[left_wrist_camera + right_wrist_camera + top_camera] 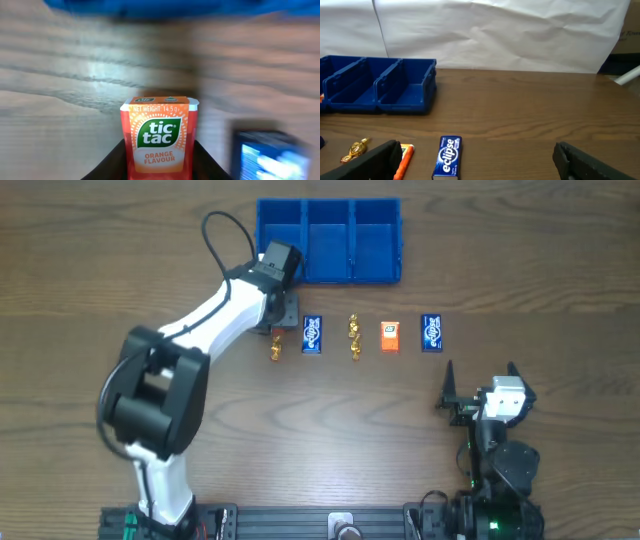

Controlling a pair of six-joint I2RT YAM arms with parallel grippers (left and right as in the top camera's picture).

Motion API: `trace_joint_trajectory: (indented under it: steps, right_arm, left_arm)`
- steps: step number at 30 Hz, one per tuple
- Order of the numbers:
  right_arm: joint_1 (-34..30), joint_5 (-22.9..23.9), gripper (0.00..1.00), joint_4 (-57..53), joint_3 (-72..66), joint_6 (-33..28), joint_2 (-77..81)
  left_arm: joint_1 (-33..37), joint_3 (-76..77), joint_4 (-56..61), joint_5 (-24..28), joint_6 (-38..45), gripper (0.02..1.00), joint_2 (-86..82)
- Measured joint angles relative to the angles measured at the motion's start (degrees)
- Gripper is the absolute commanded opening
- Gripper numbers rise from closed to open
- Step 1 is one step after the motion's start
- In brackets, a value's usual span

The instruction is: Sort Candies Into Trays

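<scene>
One orange candy box sits gripped upright between the left jaws.

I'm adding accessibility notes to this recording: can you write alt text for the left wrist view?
The left gripper holds an orange candy box upright between its dark fingers, label facing the camera. Behind it is the wooden table, with a blue pack lying close beside the box and the blue tray farther off.

The wooden desk bears a blue three-bin tray at its far side and, nearer, a row: gold candy, blue pack, two gold candies, orange box, second blue pack.
</scene>
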Motion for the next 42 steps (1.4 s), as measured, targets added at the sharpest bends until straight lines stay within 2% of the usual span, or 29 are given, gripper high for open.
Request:
trace_joint_trajectory:
  steps: [4, 8, 12, 16, 23, 31, 32, 34, 35, 36, 40, 42]
  right_arm:
    - [0.0, 0.0, 1.0, 0.02, 0.0, -0.02, 0.0]
    - [0.0, 0.0, 1.0, 0.0, -0.02, 0.0, 0.0]
    - [0.0, 0.0, 1.0, 0.02, 0.0, 0.0, 0.0]
    - [0.0, 0.0, 1.0, 0.02, -0.02, 0.0, 0.0]
    - [0.0, 0.0, 1.0, 0.02, 0.0, 0.0, 0.0]
    - [0.0, 0.0, 1.0, 0.0, -0.02, 0.0, 0.0]
    - [0.0, 0.0, 1.0, 0.0, -0.02, 0.0, 0.0]
    - [0.0, 0.0, 1.0, 0.02, 0.0, 0.0, 0.0]
    - [0.0, 0.0, 1.0, 0.02, 0.0, -0.02, 0.0]
    - [0.0, 0.0, 1.0, 0.02, 0.0, 0.0, 0.0]
    - [0.0, 0.0, 1.0, 0.02, -0.02, -0.02, 0.0]
    - [0.0, 0.0, 1.0, 0.02, -0.02, 0.0, 0.0]
  left_arm:
    - [-2.32, 5.09, -4.57, -3.72, 0.31, 0.237, -7.13]
    - [-3.02, 21.84, -8.39, -7.48, 1.55, 0.24, -9.16]
    - [-1.03, 33.53, -12.2, -8.9, 2.25, 0.24, -6.56]
    - [1.73, 38.91, -13.57, -8.79, 2.4, 0.244, 0.7]
    - [4.0, 38.82, -14.4, -6.29, 2.38, 0.253, 12.92]
    - [4.7, 38.71, -14.1, -4.2, 2.36, 0.275, 14.97]
    - [4.96, 38.69, -13.92, -4.04, 2.36, 0.297, 14.97]
    - [5.07, 38.69, -13.53, -3.65, 2.36, 0.443, 14.97]
    - [5.09, 38.69, -13.51, -3.45, 2.36, 0.61, 14.97]
    - [5.11, 38.69, -13.51, -3.34, 2.29, 0.691, 14.97]
    - [5.09, 38.71, -13.33, -3.02, 2.54, 0.925, 14.97]
    - [5.11, 38.69, -13.27, -3.02, 2.71, 0.985, 14.97]
